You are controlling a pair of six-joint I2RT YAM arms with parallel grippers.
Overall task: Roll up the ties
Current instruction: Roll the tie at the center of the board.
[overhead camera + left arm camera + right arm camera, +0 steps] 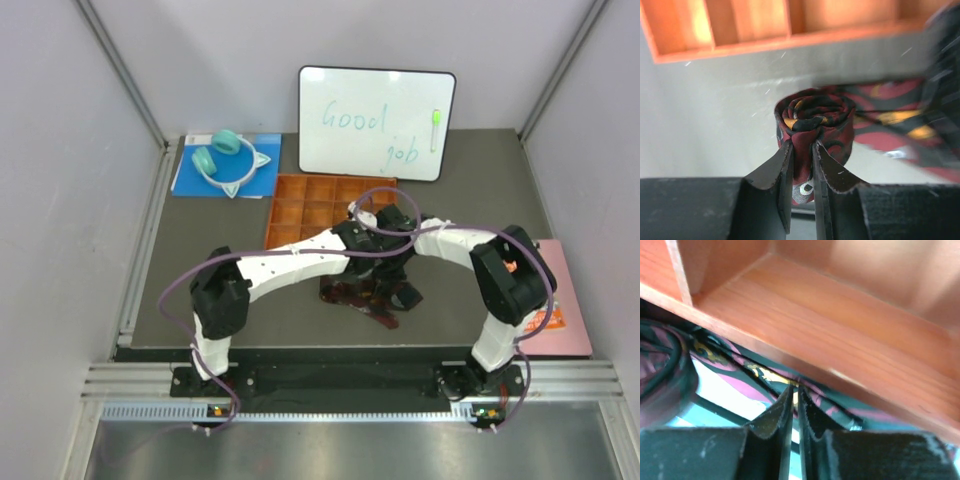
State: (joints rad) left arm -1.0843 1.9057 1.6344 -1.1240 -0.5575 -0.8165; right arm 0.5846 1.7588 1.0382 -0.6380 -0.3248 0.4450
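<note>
The tie is dark maroon-red with a black and gold pattern. One end is wound into a small coil (pixel 815 114), and my left gripper (pixel 803 147) is shut on the coil's near side. The loose length (pixel 900 120) trails right across the grey table. From above, the tie (pixel 365 298) lies under both wrists, just in front of the orange tray (pixel 300 205). My right gripper (pixel 796 390) has its jaws a thin slit apart. Its tips are at a flat stretch of the tie (pixel 715 357) beside the tray wall (pixel 840 345). Whether fabric is pinched is unclear.
The orange tray's front rim (pixel 765 45) lies just beyond the coil. A whiteboard (pixel 375 122) leans at the back. Teal headphones (pixel 225 155) rest on a blue sheet at the back left. A pink board (pixel 562 300) lies at the right edge.
</note>
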